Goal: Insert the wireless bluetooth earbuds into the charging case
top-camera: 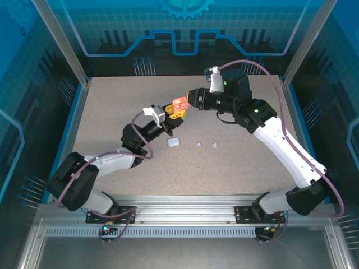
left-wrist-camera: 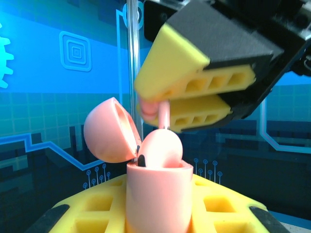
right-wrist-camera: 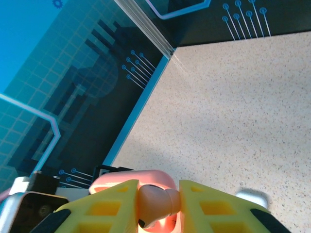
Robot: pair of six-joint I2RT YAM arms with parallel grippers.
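Hovering just above the open pink case (left-wrist-camera: 156, 194) clenched in the left jaws, a pink earbud (right-wrist-camera: 154, 204) sits pinched in the right jaws. Its stem seems off its socket, so pressing down could jam it or flick it loose.

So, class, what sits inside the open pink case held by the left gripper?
A rounded pink piece with a dark spot rises above the rim of the pink case, likely an earbud. The right gripper holds a pink stem above it. The case wall hides the sockets below.
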